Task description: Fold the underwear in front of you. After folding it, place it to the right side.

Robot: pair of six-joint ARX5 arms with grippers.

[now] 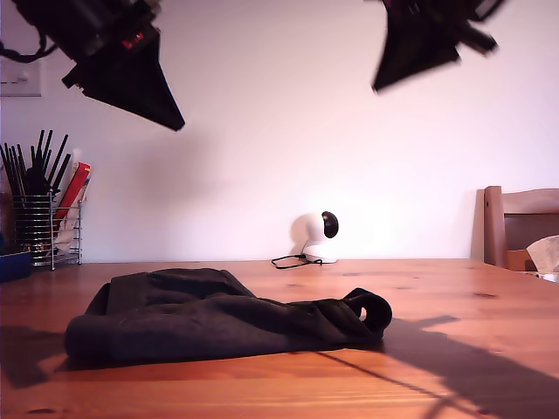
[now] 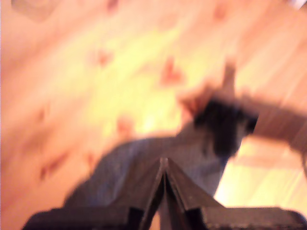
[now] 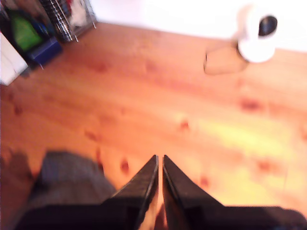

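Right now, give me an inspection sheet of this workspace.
Surface: wooden table, knotty.
Job's things: underwear bunched on the table, not neatly folded.
Clutter: wire utensil holder at the exterior view's left; small white camera by the wall.
Grippers: my first gripper and my second gripper shut, raised, empty.
Cables: thin black cord beside the white camera.
Surroundings: pale wall; wooden chair at the exterior view's right.

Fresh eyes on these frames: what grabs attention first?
The dark underwear lies bunched on the wooden table, low and towards the exterior view's left. Two black grippers hang high above it, both blurred. A small white camera stands by the back wall.
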